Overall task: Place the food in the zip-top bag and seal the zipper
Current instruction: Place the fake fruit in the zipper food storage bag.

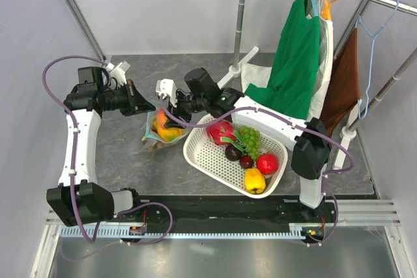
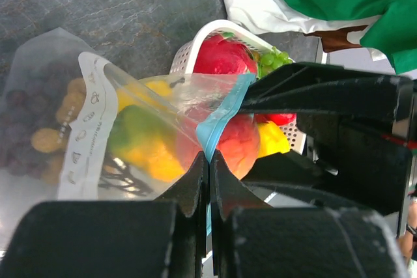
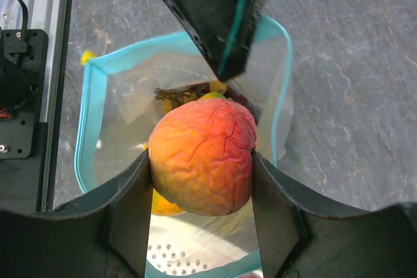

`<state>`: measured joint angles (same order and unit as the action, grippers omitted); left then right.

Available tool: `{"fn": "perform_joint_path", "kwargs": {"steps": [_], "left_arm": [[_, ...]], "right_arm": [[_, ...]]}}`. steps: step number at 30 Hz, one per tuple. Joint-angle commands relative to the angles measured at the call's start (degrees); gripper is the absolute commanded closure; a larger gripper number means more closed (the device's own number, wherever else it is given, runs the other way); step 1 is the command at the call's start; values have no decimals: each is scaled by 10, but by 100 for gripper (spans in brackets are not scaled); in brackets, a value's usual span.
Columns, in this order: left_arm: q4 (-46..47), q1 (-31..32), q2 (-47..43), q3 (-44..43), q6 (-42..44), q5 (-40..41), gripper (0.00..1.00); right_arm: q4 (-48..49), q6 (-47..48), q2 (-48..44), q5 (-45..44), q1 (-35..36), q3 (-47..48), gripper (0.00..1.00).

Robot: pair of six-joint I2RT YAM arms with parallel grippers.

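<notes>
The clear zip-top bag (image 1: 158,129) stands open on the table left of the basket. My left gripper (image 1: 144,105) is shut on its teal zipper strip (image 2: 221,118) and holds the mouth up; the jaws (image 2: 210,161) pinch the strip. My right gripper (image 1: 167,105) is shut on the orange peach (image 3: 202,157) and holds it just over the open bag mouth (image 3: 117,122). Inside the bag lie a yellow-orange mango (image 2: 143,151) and a brown berry cluster (image 2: 45,138). The left gripper's fingers (image 3: 218,17) show at the top of the right wrist view.
A white perforated basket (image 1: 212,161) right of the bag holds a red fruit (image 1: 219,131), green grapes (image 1: 249,138), dark plums, a red apple and a yellow pepper (image 1: 255,180). A clothes rack with a green garment (image 1: 296,56) stands at the back right; its pole (image 1: 240,24) rises behind the basket.
</notes>
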<state>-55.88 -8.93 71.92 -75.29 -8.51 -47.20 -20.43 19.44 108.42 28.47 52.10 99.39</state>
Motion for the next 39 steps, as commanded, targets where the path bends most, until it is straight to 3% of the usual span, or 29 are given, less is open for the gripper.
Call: {"fn": "perform_joint_path", "kwargs": {"steps": [1,9,12,16,19,21,22,23,26,31,39], "left_arm": [[6,-3,3,-24,-12,-42,98],[20,-3,10,-22,-45,-82,98],[21,-4,11,-21,-53,-93,98],[22,-15,20,-16,-67,-111,98],[24,-25,27,-17,-73,-116,98],[25,-26,27,-14,-77,-120,98],[25,-26,27,-13,-77,-121,98],[25,-27,26,-11,-79,-121,98],[25,-29,22,-6,-79,-122,98],[26,-37,25,-1,-83,-121,98],[27,-43,36,-2,-83,-129,98]], "right_arm": [[38,-9,8,2,20,33,68],[46,9,18,-55,43,40,64],[51,22,24,-93,42,33,52],[53,41,11,-20,49,9,49],[35,71,7,-23,66,2,54],[21,75,20,-47,71,14,49],[17,74,24,-59,71,20,43],[14,72,30,-72,71,28,28],[13,69,25,-110,70,30,15],[0,41,-10,-114,71,32,6],[-25,-44,-87,-83,37,31,3]]}}
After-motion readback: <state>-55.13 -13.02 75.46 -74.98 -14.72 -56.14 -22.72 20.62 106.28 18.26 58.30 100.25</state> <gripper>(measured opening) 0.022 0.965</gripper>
